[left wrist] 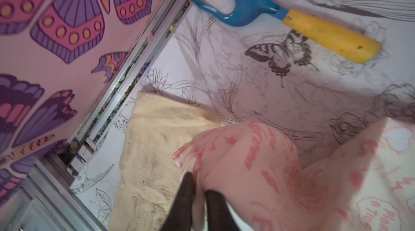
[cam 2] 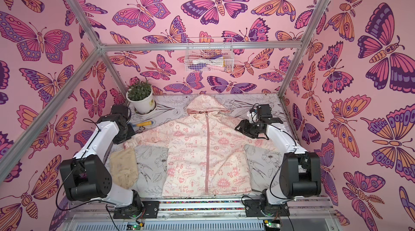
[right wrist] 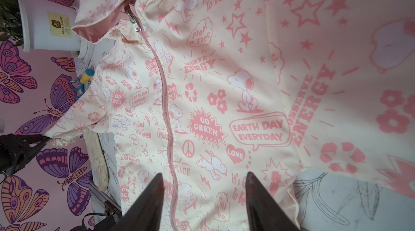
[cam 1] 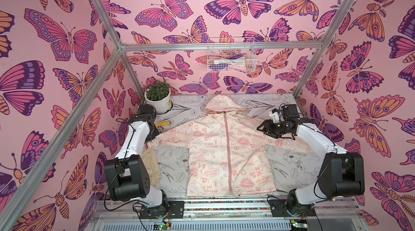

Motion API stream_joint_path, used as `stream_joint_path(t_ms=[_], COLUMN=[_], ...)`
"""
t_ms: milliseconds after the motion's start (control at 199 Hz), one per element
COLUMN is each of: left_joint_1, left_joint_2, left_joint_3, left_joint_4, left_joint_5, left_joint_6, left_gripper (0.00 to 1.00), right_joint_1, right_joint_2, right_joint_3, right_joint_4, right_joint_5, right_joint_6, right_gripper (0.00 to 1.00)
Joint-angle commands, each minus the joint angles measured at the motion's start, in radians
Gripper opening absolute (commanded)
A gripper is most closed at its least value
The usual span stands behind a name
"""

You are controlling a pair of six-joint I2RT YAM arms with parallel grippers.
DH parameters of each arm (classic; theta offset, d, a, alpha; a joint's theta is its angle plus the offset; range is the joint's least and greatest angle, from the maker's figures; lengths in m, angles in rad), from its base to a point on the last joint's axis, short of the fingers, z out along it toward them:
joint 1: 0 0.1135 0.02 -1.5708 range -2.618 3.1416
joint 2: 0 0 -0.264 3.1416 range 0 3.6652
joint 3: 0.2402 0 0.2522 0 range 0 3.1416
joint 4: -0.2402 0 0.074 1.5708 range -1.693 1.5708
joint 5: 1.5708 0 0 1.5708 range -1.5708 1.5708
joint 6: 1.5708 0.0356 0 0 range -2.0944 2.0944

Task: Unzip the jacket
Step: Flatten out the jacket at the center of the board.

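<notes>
COUNT | jacket (cam 1: 211, 151): 1 | glove (cam 2: 123, 169): 1 | potted plant (cam 1: 158, 100): 1 | rake (left wrist: 314, 27): 1 | wire basket (cam 1: 231, 63): 1 | table (cam 1: 173, 167): 1 | arms (cam 1: 133, 140) (cam 1: 316, 137): 2 | grippers (left wrist: 199, 183) (right wrist: 204, 174): 2

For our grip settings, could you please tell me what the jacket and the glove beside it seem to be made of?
The jacket looks like thin, smooth woven cloth, perhaps a light synthetic: it drapes in soft folds. The glove looks like matte beige knit: fine ribbed rows show, with dark smudges.
</notes>
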Motion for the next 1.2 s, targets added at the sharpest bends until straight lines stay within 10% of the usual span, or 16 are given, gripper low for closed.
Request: stream_joint_path(t_ms=[0, 507, 773, 1195], left_joint_1=[0.036, 0.071, 0.038, -0.066], left_joint_2=[-0.049, -0.229, -0.241, 0.128], left_joint_3=[-0.065, -0.001, -0.072, -0.085], left_joint_4=[0.001, 0.073, 0.278, 0.35], left_joint_5=[0.081, -0.076, 0.433, 0.441], left_joint_6=[-0.037, 0.085, 0.241, 0.217], left_gripper=[0.27, 0.65, 0.5, 0.14], right_joint_1=[0.002, 0.004, 0.032, 0.098], right_joint_2=[0.006, 0.058, 0.16, 0.503], right_joint_3=[0.027, 0.053, 0.136, 0.5], right_joint_4=[-0.04, -0.046, -0.007, 0.154], right_joint_5=[0.039, 0.004, -0.034, -0.114], right_joint_6=[-0.026, -0.049, -0.04, 0.09], right_gripper=[0.58, 0.58, 0.53, 0.42])
